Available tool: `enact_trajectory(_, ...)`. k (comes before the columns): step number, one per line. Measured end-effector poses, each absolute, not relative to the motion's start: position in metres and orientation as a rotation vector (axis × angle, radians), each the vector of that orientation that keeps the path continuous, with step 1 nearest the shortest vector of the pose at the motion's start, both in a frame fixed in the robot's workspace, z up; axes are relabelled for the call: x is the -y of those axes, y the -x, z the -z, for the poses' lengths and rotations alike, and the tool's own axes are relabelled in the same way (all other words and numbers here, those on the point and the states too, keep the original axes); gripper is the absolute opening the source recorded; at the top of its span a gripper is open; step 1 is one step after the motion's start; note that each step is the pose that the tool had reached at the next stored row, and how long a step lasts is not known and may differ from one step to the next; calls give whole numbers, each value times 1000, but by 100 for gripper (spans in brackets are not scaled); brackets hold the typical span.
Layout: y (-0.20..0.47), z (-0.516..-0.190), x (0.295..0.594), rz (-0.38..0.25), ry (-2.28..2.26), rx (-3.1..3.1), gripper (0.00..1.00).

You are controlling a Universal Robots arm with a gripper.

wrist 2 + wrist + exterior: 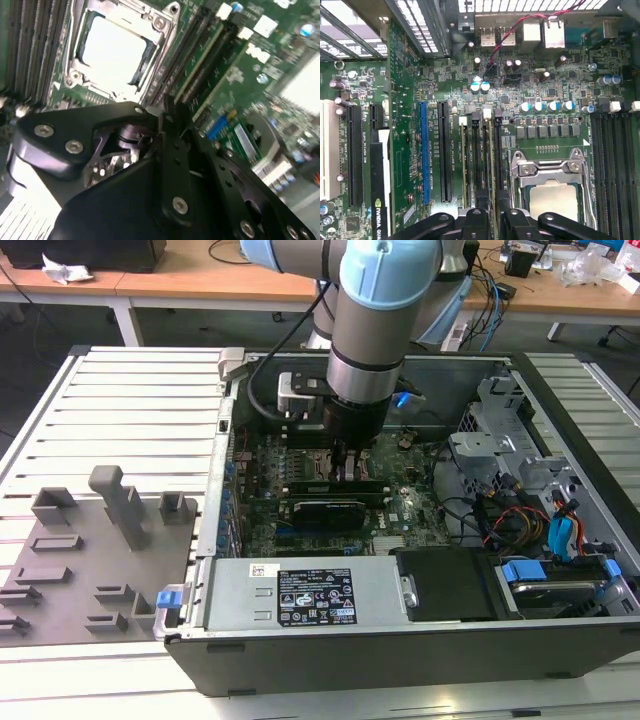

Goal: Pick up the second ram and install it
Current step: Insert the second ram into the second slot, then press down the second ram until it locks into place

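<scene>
Where the arm stands: the gripper (350,468) is low inside the open computer case (400,640), over the bank of memory slots next to the processor socket (318,455) and just behind the graphics card (325,510).
Second ram: in the first wrist view a thin pale edge (491,160) runs along one slot of that bank, straight out from under the gripper (495,212). I take this for the second ram, seen edge-on, standing in its slot rather than lying anywhere outside the case.
Neighbouring stick: another pale edge (464,160) sits two slots away in the same bank, on the side away from the processor socket (552,195). It looks like a module already fitted.
Tool state: I cannot tell whether the gripper is clamped on the stick or has let go of it, because its own black body hides the point of contact in both wrist views.
Grey tray: the tray of plastic blocks (60,570) lies well apart from the gripper, outside the case at the exterior view's left, and I can make out no green stick on it.
Done, by my reading: the pick-up and the carry to the motherboard (410,150) appear finished, with the stick lined up in a slot.
Left, by my reading: whether it is pressed fully home and latched is not visible, so the install cannot be called complete.
Other slots: the bank on the far side of the socket (615,165) looks dark and unfilled.
</scene>
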State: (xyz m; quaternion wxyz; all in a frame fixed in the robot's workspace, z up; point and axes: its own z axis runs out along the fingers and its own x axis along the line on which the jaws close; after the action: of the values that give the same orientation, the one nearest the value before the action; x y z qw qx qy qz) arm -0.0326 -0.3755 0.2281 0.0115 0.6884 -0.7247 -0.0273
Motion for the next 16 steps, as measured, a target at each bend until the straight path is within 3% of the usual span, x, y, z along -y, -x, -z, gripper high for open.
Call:
enact_trajectory(3,33,-257,372,84,-2146,2259,20)
enact_trajectory(4,33,-263,371,82,-2146,2259,11)
enact_trajectory(16,31,-265,371,81,-2145,2258,11)
